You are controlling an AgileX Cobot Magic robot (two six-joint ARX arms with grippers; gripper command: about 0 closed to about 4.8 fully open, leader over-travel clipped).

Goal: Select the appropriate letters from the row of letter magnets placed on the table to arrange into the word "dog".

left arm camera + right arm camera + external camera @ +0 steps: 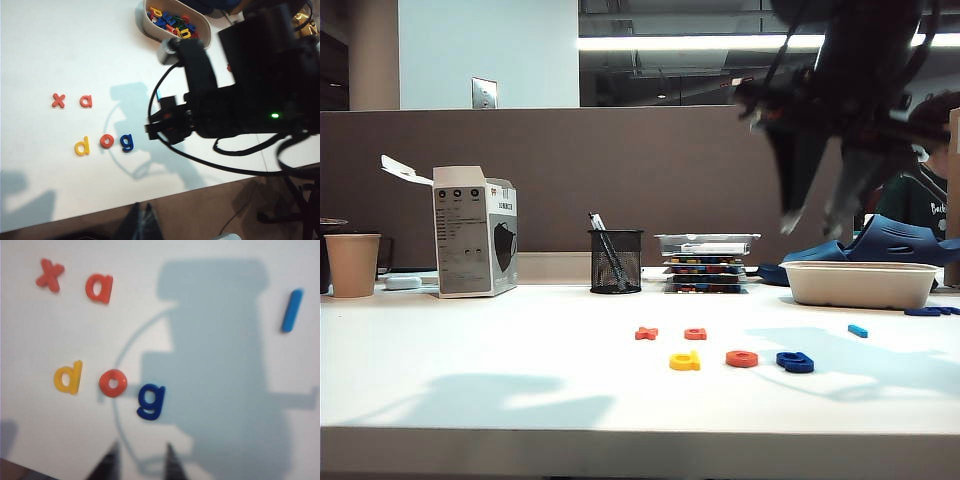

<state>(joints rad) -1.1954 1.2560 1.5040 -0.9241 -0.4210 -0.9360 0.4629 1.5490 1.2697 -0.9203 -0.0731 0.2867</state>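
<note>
Blurred right gripper (pixel 812 218) raised, left gripper (pixel 142 216) cropped

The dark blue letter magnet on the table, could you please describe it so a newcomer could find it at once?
On the wide white table, find the front row of three small flat plastic letters. The dark blue "g" ends that row on the right, beside the orange-red ring "o". It is the only dark blue letter there.

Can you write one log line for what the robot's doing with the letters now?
word: d o g lined up | right gripper: above the g, fingers apart, empty | left gripper: off to the side
</note>
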